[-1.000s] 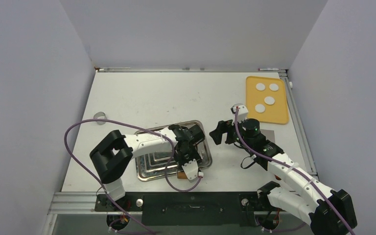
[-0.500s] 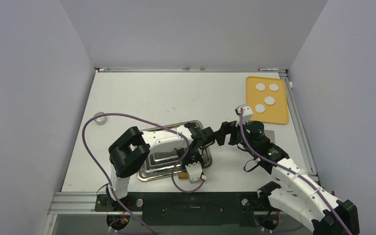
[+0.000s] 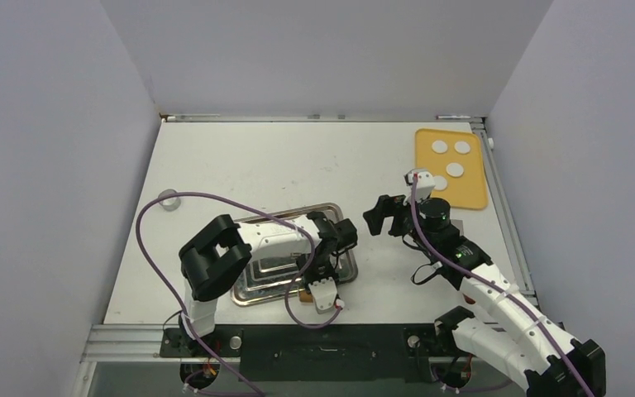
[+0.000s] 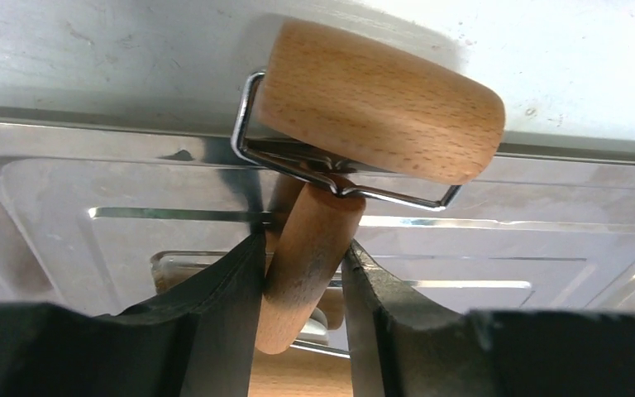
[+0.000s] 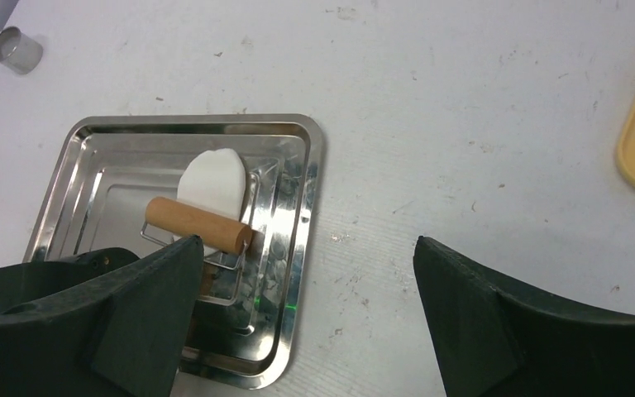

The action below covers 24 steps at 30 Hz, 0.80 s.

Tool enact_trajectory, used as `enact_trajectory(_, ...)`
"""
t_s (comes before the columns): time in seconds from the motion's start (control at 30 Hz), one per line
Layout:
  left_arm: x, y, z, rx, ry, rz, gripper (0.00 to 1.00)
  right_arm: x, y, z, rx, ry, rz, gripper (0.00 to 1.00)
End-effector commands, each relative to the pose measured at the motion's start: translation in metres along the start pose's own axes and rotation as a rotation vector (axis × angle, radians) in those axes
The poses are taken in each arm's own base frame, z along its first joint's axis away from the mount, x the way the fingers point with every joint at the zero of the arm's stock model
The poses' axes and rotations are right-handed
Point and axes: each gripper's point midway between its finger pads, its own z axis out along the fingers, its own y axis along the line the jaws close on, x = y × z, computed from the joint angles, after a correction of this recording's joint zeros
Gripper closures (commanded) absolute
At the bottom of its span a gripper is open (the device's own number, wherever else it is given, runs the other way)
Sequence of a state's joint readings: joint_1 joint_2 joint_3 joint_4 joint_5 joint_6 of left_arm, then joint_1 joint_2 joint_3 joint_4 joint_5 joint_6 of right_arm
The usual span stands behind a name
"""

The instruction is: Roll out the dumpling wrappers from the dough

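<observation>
clasping roller handle (image 4: 314,219), left pincer (image 4: 304,255), barrel (image 4: 376,103) crosswise

The top camera looks down from high above the near edge of the table (image 3: 281,157), taking it all in. The left wrist camera sits close against the tray (image 4: 66,190) (rolling pin (image 4: 376,103) filling its view); the right wrist camera sees that tray from farther back.

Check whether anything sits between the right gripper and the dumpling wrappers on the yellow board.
Nothing visible does. The right gripper hangs open above bare table, facing the metal tray, with the yellow board behind it. The four dumpling wrappers lie uncovered on the board.
</observation>
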<state>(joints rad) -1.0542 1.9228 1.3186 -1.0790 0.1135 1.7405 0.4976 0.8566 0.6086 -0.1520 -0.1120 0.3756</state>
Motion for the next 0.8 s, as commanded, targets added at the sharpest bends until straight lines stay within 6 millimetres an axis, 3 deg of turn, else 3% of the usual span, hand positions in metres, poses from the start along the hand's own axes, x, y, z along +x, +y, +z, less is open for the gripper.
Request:
enact_trajectory(0.0,-0.003,0.006,-0.007,-0.066,-0.021,0.006,0.71,-0.029,-0.001,0.000,0.035,-0.076,0.027,0.07)
enact_trajectory(0.17,-0.007,0.011,-0.019,-0.125,-0.049,-0.002,1.00,-0.035,0.000,-0.005,0.050,-0.087,0.083,0.07)
enact_trajectory(0.27,-0.010,0.024,-0.041,-0.214,-0.088,-0.046,1.00,-0.048,0.000,-0.016,0.068,-0.123,0.137,0.07)
enact_trajectory(0.47,-0.019,0.047,-0.139,-0.508,-0.273,-0.191,1.00,-0.076,0.003,-0.041,0.102,-0.186,0.242,0.06)
enact_trajectory(0.57,-0.018,0.053,-0.179,-0.682,-0.414,-0.370,1.00,-0.075,0.028,-0.043,-0.026,-0.153,0.253,0.08)
enact_trajectory(0.63,-0.005,0.061,-0.205,-0.821,-0.507,-0.550,1.00,-0.070,0.043,-0.040,-0.101,-0.111,0.288,0.13)
enact_trajectory(0.77,0.022,0.063,-0.220,-0.950,-0.671,-0.871,1.00,-0.054,0.072,-0.032,-0.243,0.010,0.358,0.16)
